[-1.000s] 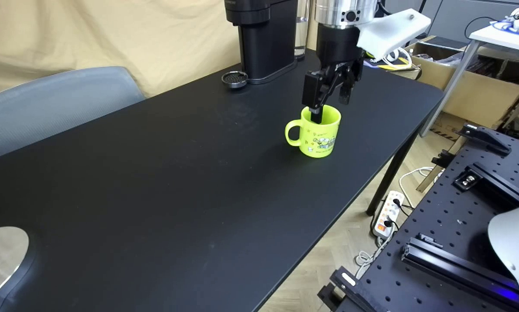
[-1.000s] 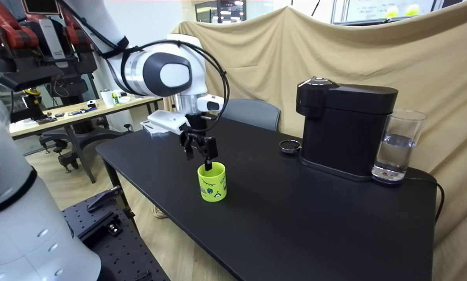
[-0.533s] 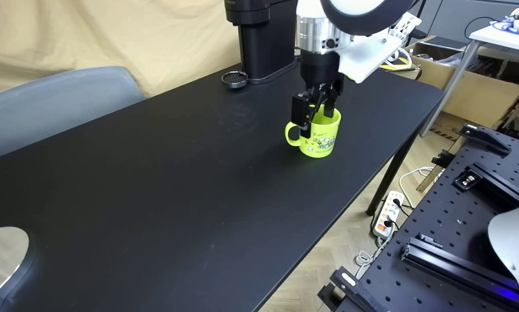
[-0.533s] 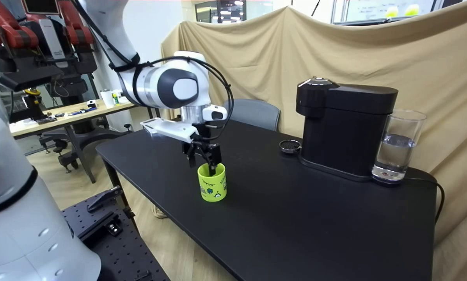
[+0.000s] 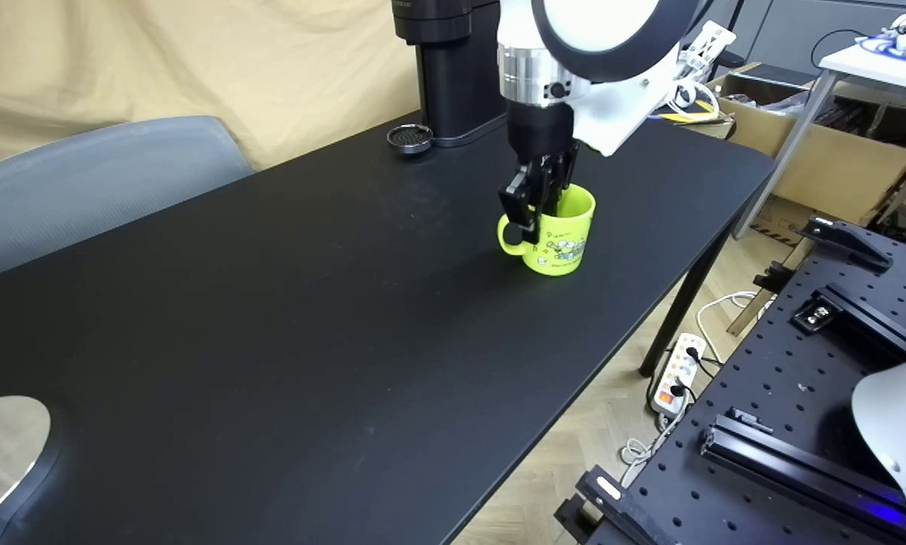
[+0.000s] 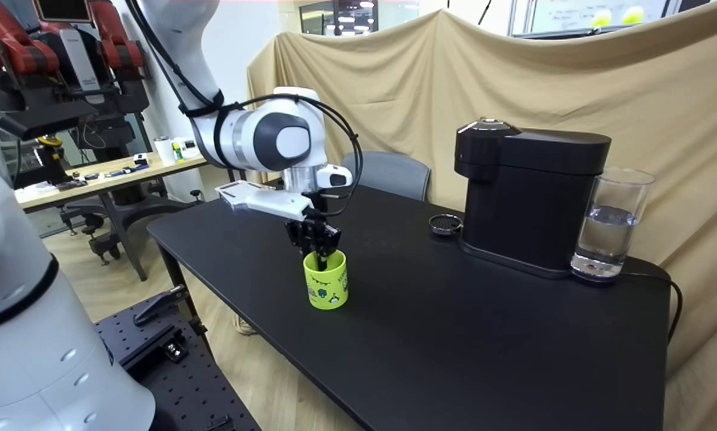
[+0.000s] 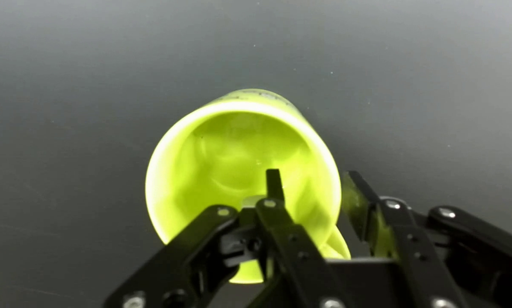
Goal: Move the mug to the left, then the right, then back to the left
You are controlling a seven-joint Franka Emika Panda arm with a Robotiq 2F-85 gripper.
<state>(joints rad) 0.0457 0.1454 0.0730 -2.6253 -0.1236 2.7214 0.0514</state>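
Note:
The lime mug (image 5: 562, 246) stands upright on the black table (image 5: 271, 363), with its handle (image 5: 502, 235) on the coffee-machine-curtain side in that exterior view. Its printed side (image 6: 328, 290) also shows in an exterior view. My gripper (image 7: 315, 173) straddles the mug's wall near the handle. One finger (image 7: 275, 186) is down inside the mug; the other finger (image 7: 358, 192) is outside it. In the wrist view the jaws stand partly narrowed, with gaps on either side of the mug's rim (image 7: 330, 171).
A black coffee machine (image 6: 532, 203), a round metal grate (image 6: 445, 224) and a glass of water (image 6: 607, 239) stand on the table's far side. A grey chair (image 5: 112, 174) is beside the table. The table's near edge runs close to the mug.
My gripper has come down and shifted toward the handle, so that one finger is now outside the mug. Its jaws have narrowed. The mug stands where it was.

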